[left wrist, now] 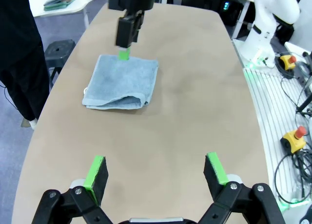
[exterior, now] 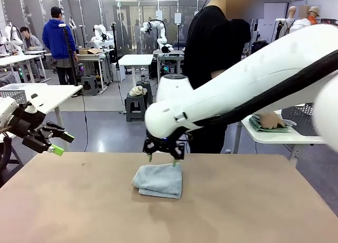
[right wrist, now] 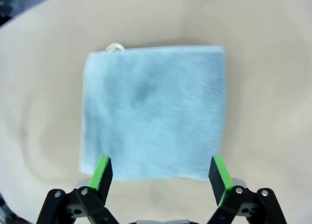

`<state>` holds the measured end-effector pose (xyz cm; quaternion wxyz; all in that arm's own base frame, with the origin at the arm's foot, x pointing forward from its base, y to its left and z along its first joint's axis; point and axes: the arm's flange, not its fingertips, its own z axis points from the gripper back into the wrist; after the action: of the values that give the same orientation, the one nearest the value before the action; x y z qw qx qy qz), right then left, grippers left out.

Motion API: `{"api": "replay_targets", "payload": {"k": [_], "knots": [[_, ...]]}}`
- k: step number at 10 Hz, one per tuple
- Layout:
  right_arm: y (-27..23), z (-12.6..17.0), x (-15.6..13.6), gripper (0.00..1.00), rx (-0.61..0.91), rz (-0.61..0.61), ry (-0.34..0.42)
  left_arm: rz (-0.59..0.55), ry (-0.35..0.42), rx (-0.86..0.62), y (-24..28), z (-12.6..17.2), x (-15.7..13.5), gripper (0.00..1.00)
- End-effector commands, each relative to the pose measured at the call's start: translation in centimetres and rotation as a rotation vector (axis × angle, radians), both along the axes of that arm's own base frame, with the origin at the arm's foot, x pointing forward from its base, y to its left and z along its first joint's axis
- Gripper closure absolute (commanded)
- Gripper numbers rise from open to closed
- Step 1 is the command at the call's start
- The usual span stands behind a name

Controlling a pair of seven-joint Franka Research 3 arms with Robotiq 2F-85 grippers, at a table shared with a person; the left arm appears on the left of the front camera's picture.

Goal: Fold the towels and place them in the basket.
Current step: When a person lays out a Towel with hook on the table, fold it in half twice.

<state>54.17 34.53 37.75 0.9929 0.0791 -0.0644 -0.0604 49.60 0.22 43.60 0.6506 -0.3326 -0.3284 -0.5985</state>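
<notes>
One folded blue-grey towel [exterior: 158,180] lies beneath the parted right tool [exterior: 162,161]; left tool [exterior: 60,144] parted.

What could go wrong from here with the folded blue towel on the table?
1. The right arm's jaws are open above the blue towel; a pinch there might catch only the top layer and undo the fold.
2. The fold gapes loosely on one side, so it may slump when lifted.

Tan table [exterior: 79,201] bears one folded blue-grey towel [exterior: 158,180].
</notes>
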Motion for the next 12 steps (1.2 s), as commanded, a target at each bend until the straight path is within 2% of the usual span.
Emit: {"api": "replay_targets", "payload": {"k": [1,2,5,8,12], "knots": [[-4.2,-2.1,-2.2,0.0,0.046,0.108,-0.018,-0.002,-0.002,0.005,0.1,0.1,0.0,0.0],[-5.2,-3.4,-2.1,0.0,0.07,0.145,-0.046,-0.002,-0.002,0.005,0.1,0.1,0.0,0.0],[-6.5,-6.1,-1.0,0.0,0.16,0.154,-0.058,-0.002,-0.002,0.005,0.1,0.1,0.0,0.0],[-7.3,-6.0,-0.7,0.0,0.171,0.116,-0.031,-0.002,-0.002,0.005,0.1,0.1,0.0,0.0],[-6.4,-6.4,-0.8,0.0,0.144,0.118,-0.044,-0.002,-0.002,0.005,0.1,0.1,0.0,0.0]]}}
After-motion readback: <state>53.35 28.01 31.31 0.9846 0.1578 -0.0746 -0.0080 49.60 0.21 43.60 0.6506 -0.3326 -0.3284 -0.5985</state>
